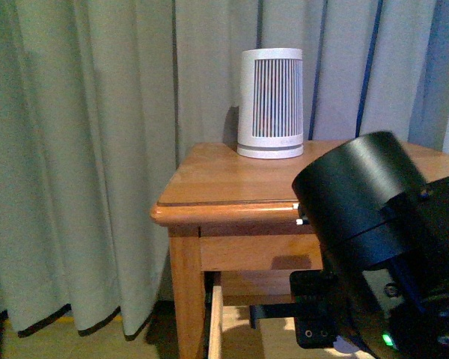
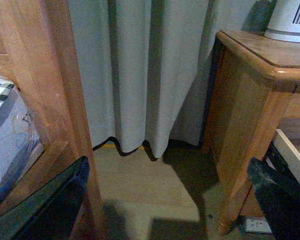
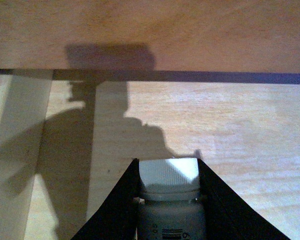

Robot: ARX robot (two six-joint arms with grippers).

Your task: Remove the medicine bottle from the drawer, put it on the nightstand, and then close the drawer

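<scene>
Front and low left-wrist views onto nightstand (image 1: 224, 179); right-wrist view close inside drawer (image 3: 250, 135).

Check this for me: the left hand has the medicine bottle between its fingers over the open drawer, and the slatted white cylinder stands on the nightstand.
Wrong hand. The right wrist view shows the right hand gripping the medicine bottle over the open drawer; the left hand is open and empty in the left wrist view. The slatted white cylinder does stand on the nightstand.
</scene>
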